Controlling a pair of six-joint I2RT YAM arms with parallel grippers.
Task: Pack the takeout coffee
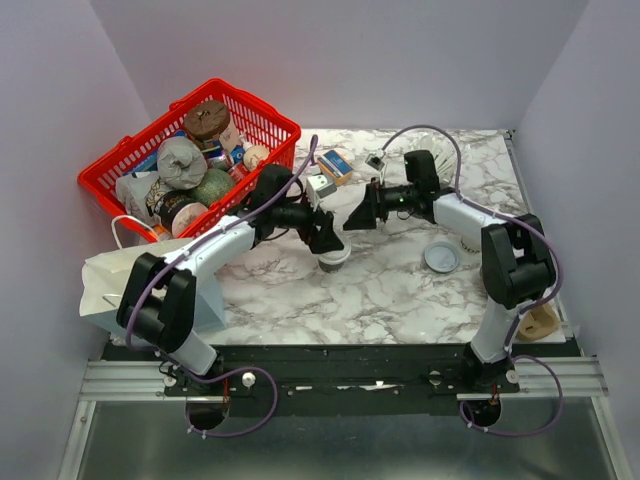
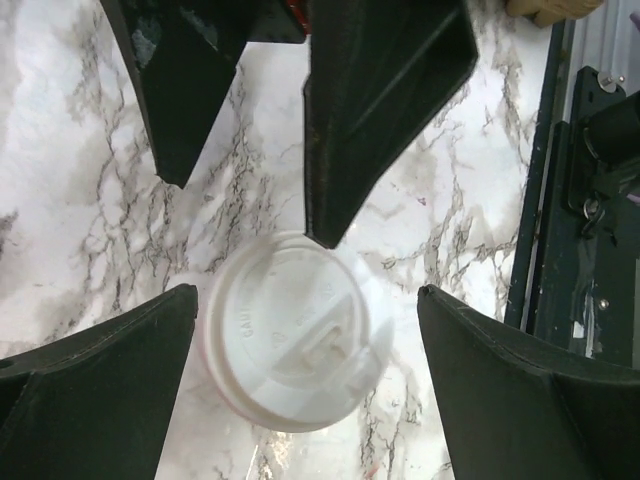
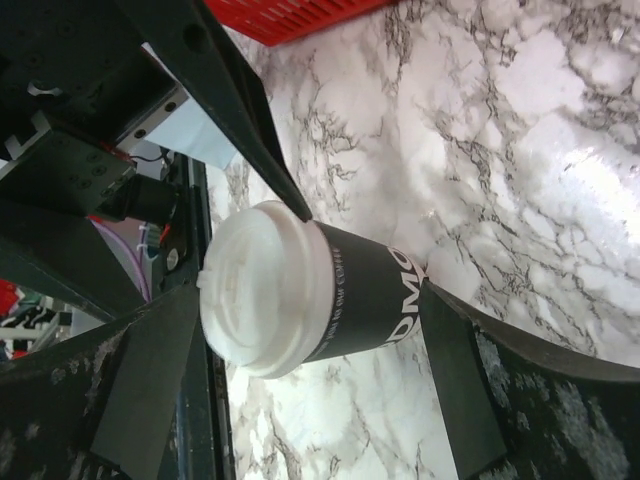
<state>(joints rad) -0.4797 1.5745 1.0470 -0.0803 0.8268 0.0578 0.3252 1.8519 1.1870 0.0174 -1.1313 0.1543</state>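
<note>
The coffee (image 1: 335,259) stands upright on the marble worktop (image 1: 400,295), just left of centre in the top view. Its white lid faces up, and the dark body shows in the right wrist view.

The left pincer (image 1: 327,242) hangs over the coffee, released. In the left wrist view its two fingers (image 2: 100,390) flank the lid. The one at lower left is just beside the rim, and bare marble shows between the lid and the one at lower right.

The right pincer (image 1: 353,220) is up and to the right of the coffee in the top view, also released, its fingers spread wide. In the left wrist view one of its fingertips (image 2: 325,235) reaches the lid's upper edge, but I cannot tell whether it touches.

A red basket (image 1: 255,105) full of goods sits at upper left. A white bag (image 1: 105,280) lies at the worktop's lower left edge. A loose lid (image 1: 441,257) lies to the right of the coffee, well apart from it.
</note>
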